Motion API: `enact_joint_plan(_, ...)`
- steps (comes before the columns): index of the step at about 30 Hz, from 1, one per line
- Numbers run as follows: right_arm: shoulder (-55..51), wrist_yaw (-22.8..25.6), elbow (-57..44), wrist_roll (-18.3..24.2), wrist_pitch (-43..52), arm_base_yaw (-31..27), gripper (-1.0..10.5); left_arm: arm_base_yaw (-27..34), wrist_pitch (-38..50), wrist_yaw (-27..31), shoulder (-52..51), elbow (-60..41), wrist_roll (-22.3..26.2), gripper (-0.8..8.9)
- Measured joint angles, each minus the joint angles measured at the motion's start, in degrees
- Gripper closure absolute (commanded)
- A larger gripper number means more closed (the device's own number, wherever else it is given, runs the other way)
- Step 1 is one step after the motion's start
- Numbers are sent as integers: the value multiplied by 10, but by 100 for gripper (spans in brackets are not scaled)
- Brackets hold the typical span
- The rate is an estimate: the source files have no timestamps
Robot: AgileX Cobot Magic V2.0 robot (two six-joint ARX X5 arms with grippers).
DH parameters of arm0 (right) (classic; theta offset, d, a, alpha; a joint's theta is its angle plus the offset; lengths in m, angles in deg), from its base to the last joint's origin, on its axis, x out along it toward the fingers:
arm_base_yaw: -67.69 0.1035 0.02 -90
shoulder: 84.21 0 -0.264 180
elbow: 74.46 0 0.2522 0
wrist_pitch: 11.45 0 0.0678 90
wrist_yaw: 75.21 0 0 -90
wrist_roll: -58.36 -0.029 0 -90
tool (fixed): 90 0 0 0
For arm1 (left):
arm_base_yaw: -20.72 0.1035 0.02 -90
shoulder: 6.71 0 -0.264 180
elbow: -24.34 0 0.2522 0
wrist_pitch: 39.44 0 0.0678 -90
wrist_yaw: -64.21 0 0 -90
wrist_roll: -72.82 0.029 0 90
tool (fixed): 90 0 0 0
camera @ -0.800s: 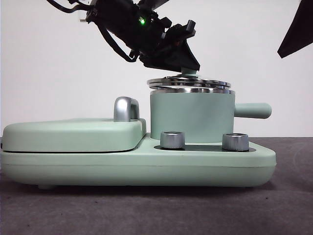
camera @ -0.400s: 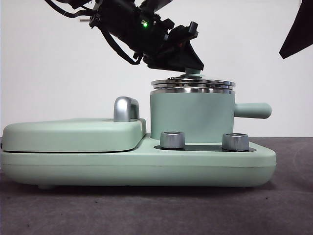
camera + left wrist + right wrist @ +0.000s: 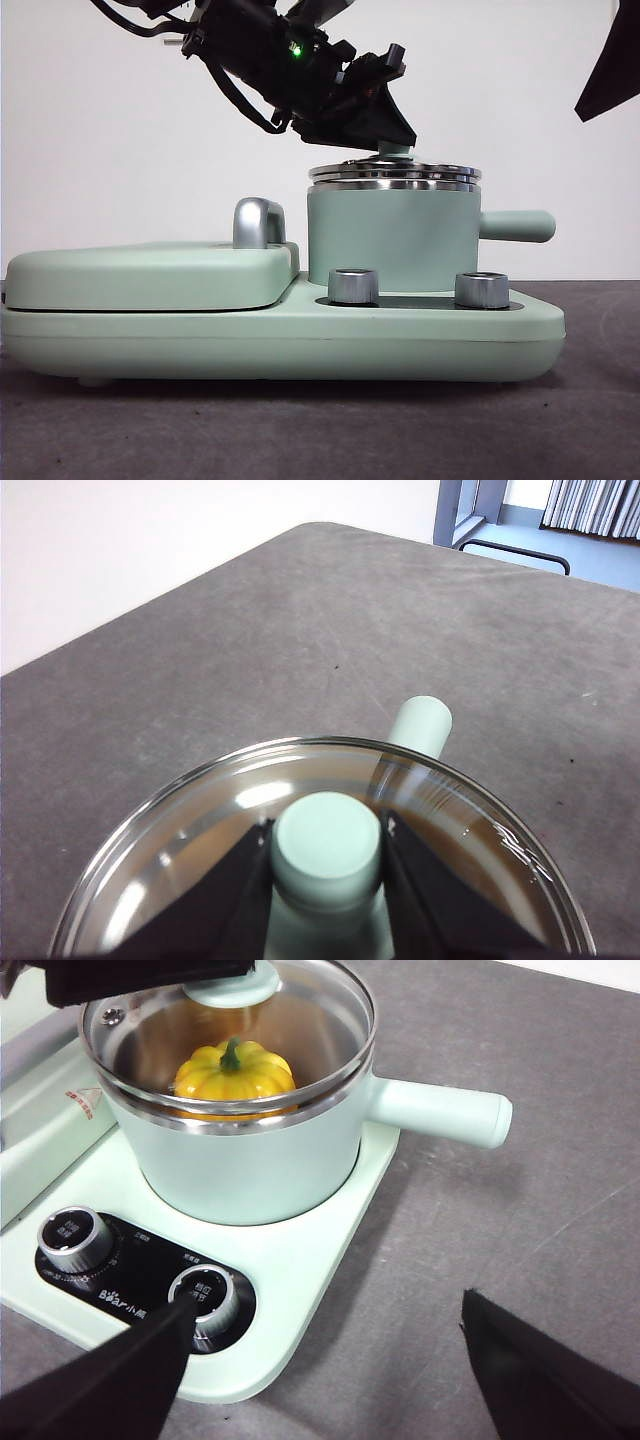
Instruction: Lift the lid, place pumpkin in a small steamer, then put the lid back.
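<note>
We see the left gripper [image 3: 325,855] closed on the mint knob of the lid [image 3: 395,172], one black jaw on either side of it. The lid lies flat and level on the steel rim of the small steamer [image 3: 392,238], whose stubby handle [image 3: 517,226] sticks out sideways, its long axis level, pointing away from the grill cover [image 3: 150,275]. Through the glass we find the pumpkin [image 3: 233,1072] sitting inside the pot, upright, green stem pointing up. The right gripper [image 3: 320,1375] hangs well apart near the two knobs [image 3: 205,1298], jaws spread wide, holding nothing
</note>
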Motion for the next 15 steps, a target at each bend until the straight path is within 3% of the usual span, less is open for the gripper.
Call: enact_joint_plan(15,0,1,0,0,0,0,538,0,15,0,0,-14,-5,803)
